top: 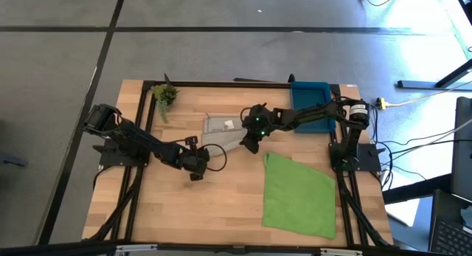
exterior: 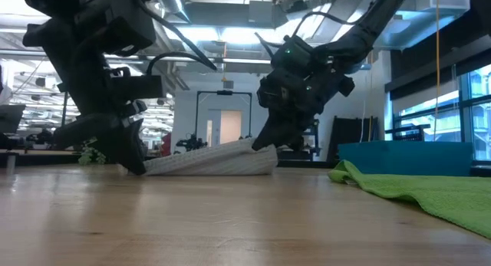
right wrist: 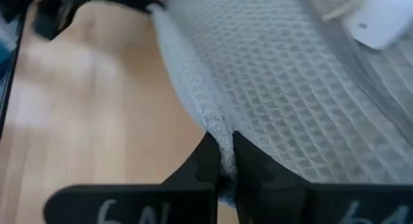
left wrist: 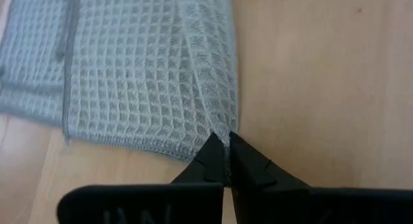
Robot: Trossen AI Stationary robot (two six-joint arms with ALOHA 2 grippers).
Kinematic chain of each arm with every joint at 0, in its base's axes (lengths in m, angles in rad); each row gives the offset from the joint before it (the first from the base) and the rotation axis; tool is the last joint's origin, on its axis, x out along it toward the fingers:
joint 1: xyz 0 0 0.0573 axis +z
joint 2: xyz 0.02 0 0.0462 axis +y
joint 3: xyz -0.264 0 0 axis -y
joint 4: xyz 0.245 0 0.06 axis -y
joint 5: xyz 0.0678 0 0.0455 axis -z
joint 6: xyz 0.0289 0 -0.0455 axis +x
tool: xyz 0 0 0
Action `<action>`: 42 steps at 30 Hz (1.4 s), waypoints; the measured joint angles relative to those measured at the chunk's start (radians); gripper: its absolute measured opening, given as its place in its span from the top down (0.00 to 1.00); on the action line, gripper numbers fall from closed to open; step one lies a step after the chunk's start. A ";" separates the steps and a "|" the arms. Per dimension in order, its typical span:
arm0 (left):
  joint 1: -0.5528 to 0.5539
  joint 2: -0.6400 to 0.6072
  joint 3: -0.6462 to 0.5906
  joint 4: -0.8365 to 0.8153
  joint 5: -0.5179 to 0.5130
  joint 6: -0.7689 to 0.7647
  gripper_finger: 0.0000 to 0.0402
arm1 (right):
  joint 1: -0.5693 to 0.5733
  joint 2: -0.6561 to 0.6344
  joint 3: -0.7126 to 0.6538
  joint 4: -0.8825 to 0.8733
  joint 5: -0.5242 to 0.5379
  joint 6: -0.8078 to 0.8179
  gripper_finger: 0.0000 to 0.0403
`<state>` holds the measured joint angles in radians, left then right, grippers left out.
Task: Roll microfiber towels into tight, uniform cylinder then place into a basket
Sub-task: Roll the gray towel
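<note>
Near the surface's (top: 221,204) middle, the left tool (left wrist: 226,161) and right tool (right wrist: 221,161) each pinch the grey towel (top: 225,134); its white tag (right wrist: 381,20) shows no readable writing.

Looks like a robotics lab or open industrial workspace: wooden tabletop (top: 221,197) on a black metal frame (top: 144,116), grey concrete floor (top: 59,57), loose cables (top: 413,149). Beyond it, exposed ceiling ducts (exterior: 230,5), strip lights, tall windows (exterior: 453,105), distant benches with equipment.
</note>
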<state>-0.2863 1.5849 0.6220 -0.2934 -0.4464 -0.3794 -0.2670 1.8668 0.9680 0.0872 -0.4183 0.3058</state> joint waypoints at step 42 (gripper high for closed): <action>-0.095 -0.010 0.182 -0.138 0.181 -0.064 1.00 | 0.032 -0.002 0.001 0.053 -0.046 0.109 0.95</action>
<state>-0.3809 1.5745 0.8041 -0.4312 -0.2659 -0.4437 -0.2347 1.8648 0.9691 0.1405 -0.4644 0.4147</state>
